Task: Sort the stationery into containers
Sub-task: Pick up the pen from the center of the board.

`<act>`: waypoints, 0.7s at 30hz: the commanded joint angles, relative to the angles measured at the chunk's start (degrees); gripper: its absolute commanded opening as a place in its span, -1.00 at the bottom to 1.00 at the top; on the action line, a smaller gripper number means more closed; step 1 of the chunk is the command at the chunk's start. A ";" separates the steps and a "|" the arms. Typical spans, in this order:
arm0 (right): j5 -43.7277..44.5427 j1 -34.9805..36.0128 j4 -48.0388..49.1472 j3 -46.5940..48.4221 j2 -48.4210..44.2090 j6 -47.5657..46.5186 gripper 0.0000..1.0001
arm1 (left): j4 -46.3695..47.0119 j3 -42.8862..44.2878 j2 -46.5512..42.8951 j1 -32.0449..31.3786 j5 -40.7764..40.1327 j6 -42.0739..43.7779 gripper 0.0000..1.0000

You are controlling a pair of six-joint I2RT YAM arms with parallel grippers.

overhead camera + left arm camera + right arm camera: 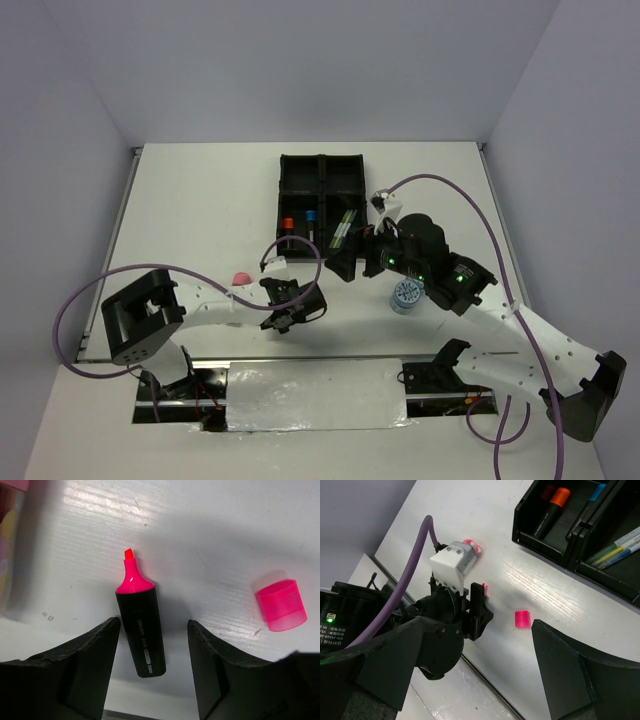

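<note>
An uncapped pink highlighter [140, 630] with a black body lies on the white table between the open fingers of my left gripper [154, 626], and neither finger touches it. Its pink cap [281, 605] lies apart to the right and also shows in the right wrist view [521, 619]. My right gripper [477, 625] is open and empty, hovering to the right of and behind the left gripper [479, 611]. The black four-compartment tray [281, 200] holds an orange-capped highlighter [555, 502], a blue-capped one [596, 491] and thin pens [615, 550]. In the top view the left gripper [292, 310] is near the table's front.
A pink tube [9, 535] stands just left of the highlighter and shows by the left wrist [240, 278]. A blue-white roll [405, 296] sits under the right arm. A purple cable [422, 555] loops over the left wrist. The table's front edge [485, 680] is close.
</note>
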 commanded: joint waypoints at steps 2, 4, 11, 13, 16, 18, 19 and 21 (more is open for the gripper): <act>-0.69 -0.07 1.48 -1.04 -1.27 -0.82 0.92 | 1.81 -4.16 0.32 0.25 1.13 -0.32 0.27; -0.87 -0.07 1.48 -1.21 -1.36 -0.73 0.93 | 3.74 -5.39 0.41 0.43 2.19 -0.14 0.13; -1.04 -0.33 0.52 -2.27 -1.36 -2.04 0.95 | 11.13 -10.66 0.85 0.43 6.32 0.92 -0.75; 0.62 -0.68 -3.51 -1.57 1.26 -2.66 0.99 | 11.31 -11.72 -0.55 0.34 7.11 1.53 -1.00; 1.86 -0.51 -8.70 -0.07 8.11 -3.19 0.95 | 11.14 -12.43 -4.85 -0.71 6.77 4.59 -1.00; 4.04 0.62 -10.98 0.72 13.55 -4.07 0.92 | 10.43 -11.90 -9.67 -1.94 5.45 7.67 -1.00; 5.97 1.33 -11.52 0.98 15.06 -4.07 0.91 | 9.47 -11.64 -11.61 -2.38 4.57 9.60 -1.00; 7.92 2.73 -11.44 1.42 19.18 -4.33 0.91 | 7.27 -10.50 -18.53 -3.44 1.94 13.64 -1.00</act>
